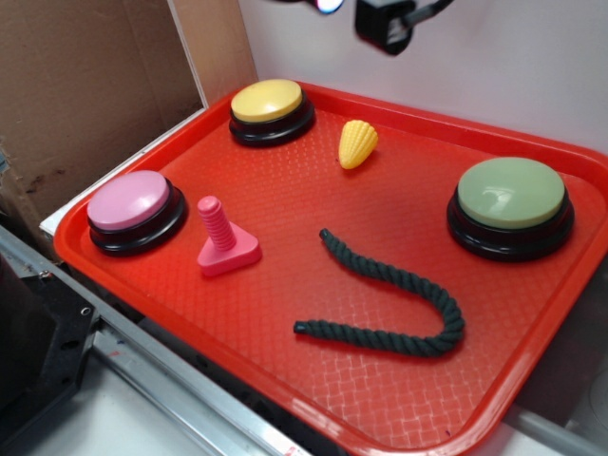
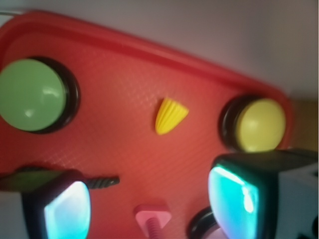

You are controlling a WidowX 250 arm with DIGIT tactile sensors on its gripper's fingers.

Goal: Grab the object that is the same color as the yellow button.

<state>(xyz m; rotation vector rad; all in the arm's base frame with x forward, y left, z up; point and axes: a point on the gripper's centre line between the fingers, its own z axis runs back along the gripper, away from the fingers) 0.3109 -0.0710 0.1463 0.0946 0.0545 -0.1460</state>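
Note:
A small ridged yellow corn cob, the object (image 1: 357,143) (image 2: 170,116), lies on the red tray (image 1: 285,190) just right of the yellow button (image 1: 270,106) (image 2: 259,124). My gripper (image 2: 149,201) hangs high above the tray, open, with nothing between its fingers (image 2: 67,211). In the exterior view only a black part of the arm (image 1: 385,24) shows at the top edge. Seen from the wrist, the corn lies ahead of the jaws, well apart from them.
Also on the tray: a pink button (image 1: 133,209) at the left, a pale green button (image 1: 511,204) (image 2: 32,94) at the right, a pink screw-shaped toy (image 1: 223,242) (image 2: 152,219) and a dark green rope (image 1: 389,304). Cardboard (image 1: 85,85) stands behind left.

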